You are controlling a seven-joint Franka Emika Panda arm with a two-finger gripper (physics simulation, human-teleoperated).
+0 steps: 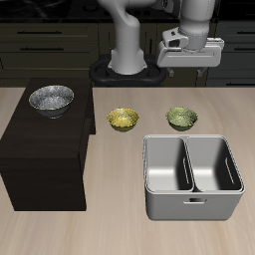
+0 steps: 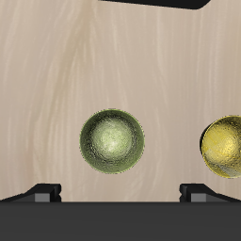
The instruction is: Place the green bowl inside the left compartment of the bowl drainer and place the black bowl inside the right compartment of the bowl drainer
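The green bowl (image 1: 181, 118) (image 2: 112, 141) sits upright on the bench (image 1: 120, 224), centre-right in the exterior frame, just behind the drainer (image 1: 192, 177), whose two compartments are seen empty. The gripper (image 1: 189, 50) is held high above it, jaws spread wide and holding nothing, apparently lined up for a descent. The black bowl (image 1: 51, 99) rests on the dark cabinet (image 1: 45, 159) at upper left; the golden bowl (image 1: 123, 120) (image 2: 226, 146) lies beside the green one.

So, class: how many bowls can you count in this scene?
3. The black bowl sits on the dark cabinet; the golden bowl and green bowl rest on the table behind the bowl drainer.
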